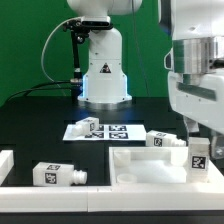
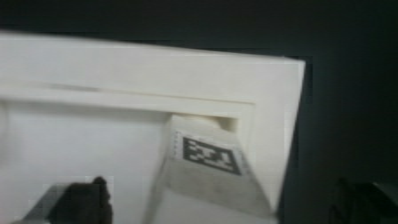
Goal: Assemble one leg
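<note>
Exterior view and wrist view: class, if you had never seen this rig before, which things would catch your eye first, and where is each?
First, the gripper at the exterior view's right, over a tagged leg standing upright in the big white tray-like part; the wrist view shows that leg between the spread dark fingertips. Other legs lie about: one at the front left, one on the marker board.

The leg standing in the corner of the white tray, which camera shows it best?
The wrist view: the leg fills the frame, its tag readable against the tray wall. The exterior view shows the same leg small, upright, beneath the end effector.
</note>
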Tool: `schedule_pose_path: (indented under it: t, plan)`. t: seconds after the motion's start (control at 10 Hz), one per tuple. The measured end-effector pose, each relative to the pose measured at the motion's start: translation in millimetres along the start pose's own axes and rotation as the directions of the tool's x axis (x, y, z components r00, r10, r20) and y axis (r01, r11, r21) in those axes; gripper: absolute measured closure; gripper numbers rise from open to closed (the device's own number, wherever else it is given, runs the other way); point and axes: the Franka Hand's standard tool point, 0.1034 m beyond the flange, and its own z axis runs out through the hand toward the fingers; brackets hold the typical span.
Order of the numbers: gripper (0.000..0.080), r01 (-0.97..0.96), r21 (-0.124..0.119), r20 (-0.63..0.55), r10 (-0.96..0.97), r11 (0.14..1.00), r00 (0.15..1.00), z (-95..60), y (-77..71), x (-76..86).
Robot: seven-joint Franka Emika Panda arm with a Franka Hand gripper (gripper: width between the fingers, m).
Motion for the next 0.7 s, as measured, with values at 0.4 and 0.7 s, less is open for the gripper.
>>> schedule_pose_path:
  t: [0.4,0.7]
  plan:
    - [0.0151,0.211,-0.004,0.002,-0.211,0.978,0.978,2.5,1.6,-0.3]
    - [0.0151,0.251,0.026,0.015,-0.251,0.968,0.968,-29.8,-6.3,-0.9]
